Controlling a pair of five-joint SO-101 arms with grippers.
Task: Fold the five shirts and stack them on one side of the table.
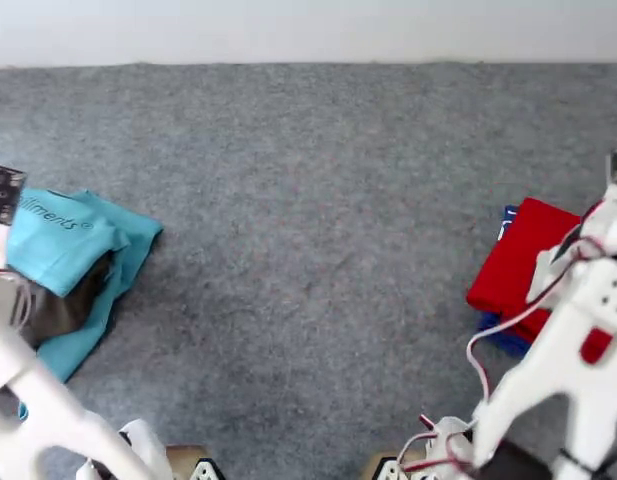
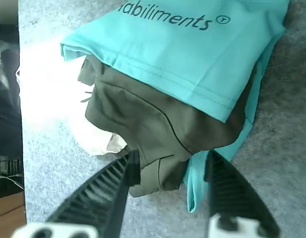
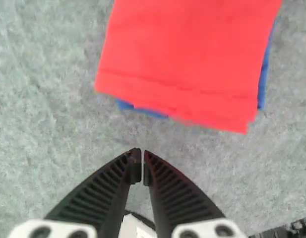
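Grey felt table [image 1: 318, 180], two piles at opposite ends. Right side: red shirt [image 3: 187, 59] folded flat on a blue shirt [image 1: 503, 340]. That looks like the finished stack, so the right gripper [image 3: 142, 154] sits just short of it, jaws closed, empty. Left side: teal shirt [image 2: 192, 54] draped loosely over an olive shirt [image 2: 153, 129], something white [image 2: 98, 141] under that, none folded, so that's the backlog. Left gripper [image 2: 172, 157] hangs over the olive hem, jaws wide apart, nothing held; reads as lined up to pick from that heap. Two of five done, I'd guess.
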